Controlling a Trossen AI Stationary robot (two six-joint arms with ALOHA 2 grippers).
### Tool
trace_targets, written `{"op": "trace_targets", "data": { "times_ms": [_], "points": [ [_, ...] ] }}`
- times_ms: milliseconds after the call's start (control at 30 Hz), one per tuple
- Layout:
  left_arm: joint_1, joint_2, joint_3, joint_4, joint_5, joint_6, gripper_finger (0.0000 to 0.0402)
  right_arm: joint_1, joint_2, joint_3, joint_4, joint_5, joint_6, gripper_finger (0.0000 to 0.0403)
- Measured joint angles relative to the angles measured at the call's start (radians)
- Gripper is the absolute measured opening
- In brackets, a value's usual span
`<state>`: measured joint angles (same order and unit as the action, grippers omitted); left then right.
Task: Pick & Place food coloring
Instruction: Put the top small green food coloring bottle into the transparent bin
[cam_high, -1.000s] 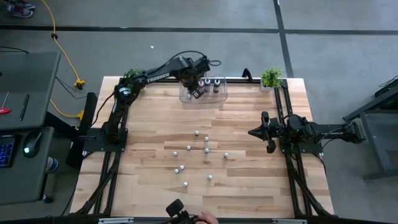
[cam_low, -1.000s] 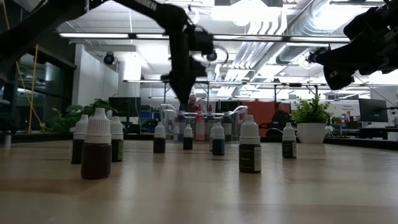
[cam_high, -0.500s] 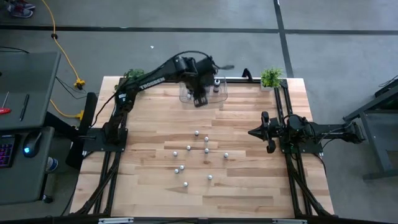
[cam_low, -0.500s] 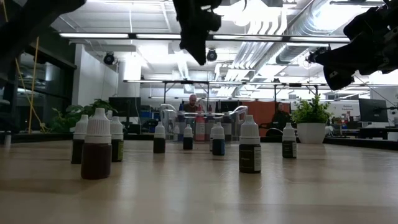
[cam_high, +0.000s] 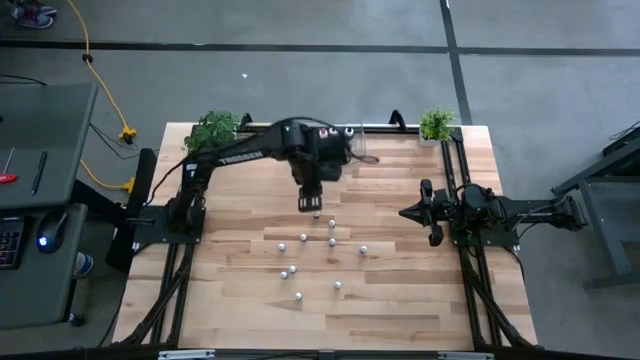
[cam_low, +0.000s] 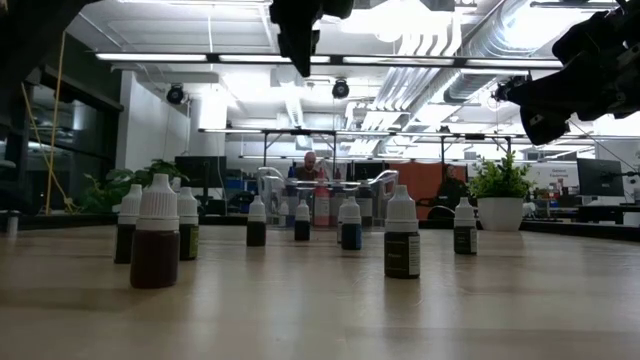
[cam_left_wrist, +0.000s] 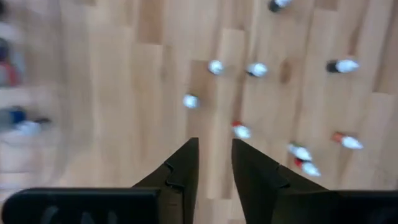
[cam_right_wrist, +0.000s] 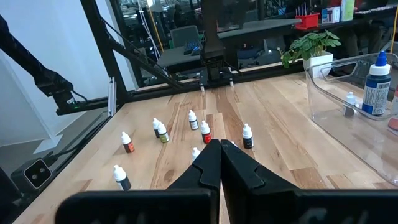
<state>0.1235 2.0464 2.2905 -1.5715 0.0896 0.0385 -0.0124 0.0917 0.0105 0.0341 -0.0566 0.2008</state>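
Note:
Several small white-capped food coloring bottles stand upright on their bases, scattered over the middle of the table. Larger bottles stand inside the clear plastic bin at the far edge; one is blue. My left gripper hangs high over the table, pointing down, just on the far side of the scattered bottles, open and empty. My right gripper waits shut above the table's right side.
Two small potted plants stand at the far corners. The bin's clear wall rises at the far edge. Bare wood lies on the near part of the table and on its left side.
My left gripper has risen out of the bin at the far edge and swung toward the near edge, ending high over the farthest of the small bottles. The bottles on the table have stayed where they were.

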Motion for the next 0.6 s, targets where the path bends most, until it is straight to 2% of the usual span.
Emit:
{"op": "trace_targets", "data": {
  "times_ms": [133,267,433,600],
  "points": [
    [-0.024,-0.039,-0.078,0.019,0.006,-0.053,0.0134,0.0,0.0,0.0,0.0,0.0,0.0,0.0],
    [-0.04,-0.146,-0.223,0.082,-0.008,-0.115,0.019,0.0,0.0,0.0,0.0,0.0,0.0,0.0],
    [-0.082,-0.33,-0.529,0.245,-0.008,-0.171,0.0239,0.0,0.0,0.0,0.0,0.0,0.0,0.0],
    [-0.142,-0.529,-0.885,0.475,0.001,-0.191,0.0245,0.0,0.0,0.0,0.0,0.0,0.0,0.0]
  ]
}}
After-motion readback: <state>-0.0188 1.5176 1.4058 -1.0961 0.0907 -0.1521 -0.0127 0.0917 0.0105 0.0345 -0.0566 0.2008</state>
